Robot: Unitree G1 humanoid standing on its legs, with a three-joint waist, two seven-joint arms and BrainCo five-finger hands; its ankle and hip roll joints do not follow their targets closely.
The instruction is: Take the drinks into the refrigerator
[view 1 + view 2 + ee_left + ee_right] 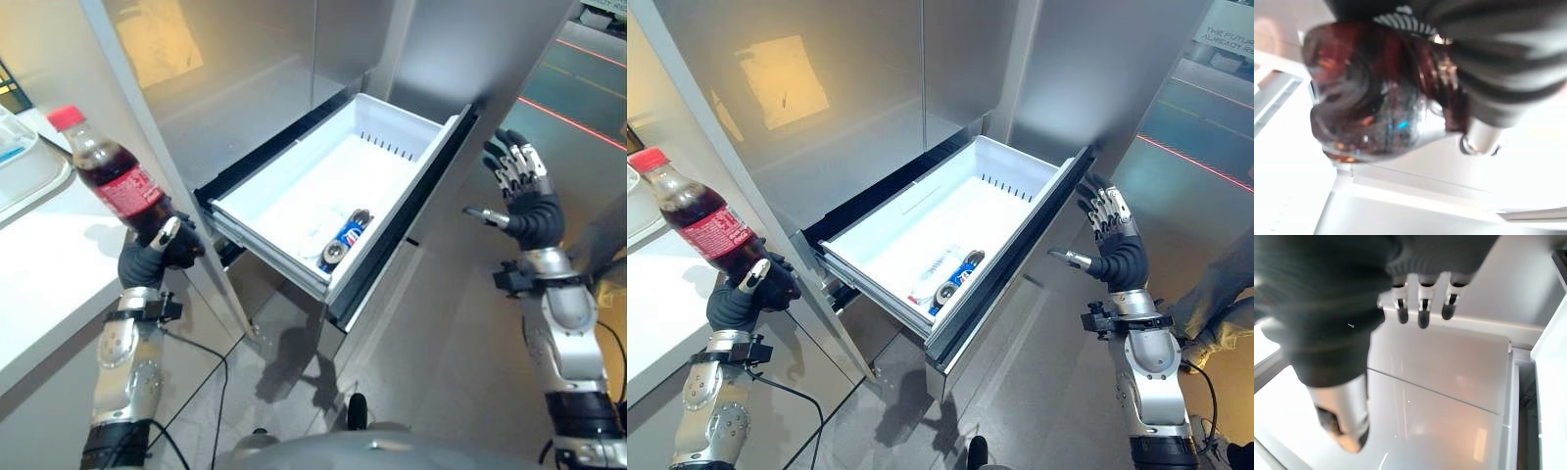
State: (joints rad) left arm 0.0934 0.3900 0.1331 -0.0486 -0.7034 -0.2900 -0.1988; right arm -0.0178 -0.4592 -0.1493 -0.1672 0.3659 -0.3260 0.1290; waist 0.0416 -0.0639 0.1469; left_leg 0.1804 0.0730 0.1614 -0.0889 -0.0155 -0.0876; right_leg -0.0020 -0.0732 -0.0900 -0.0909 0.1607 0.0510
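A dark cola bottle [113,176] with a red cap and red label is held tilted in the left hand [157,257], whose fingers curl round its lower part, above the edge of a white counter [49,264] beside the refrigerator [245,88]. The refrigerator's white drawer [392,132] stands pulled out, and a blue can [343,240] lies on its side near the front wall. The right hand [519,186] hovers just beside the drawer's far corner, fingers spread and relaxed, holding nothing.

Cola bottle [110,172] in left hand [152,257], drawer [333,186] open
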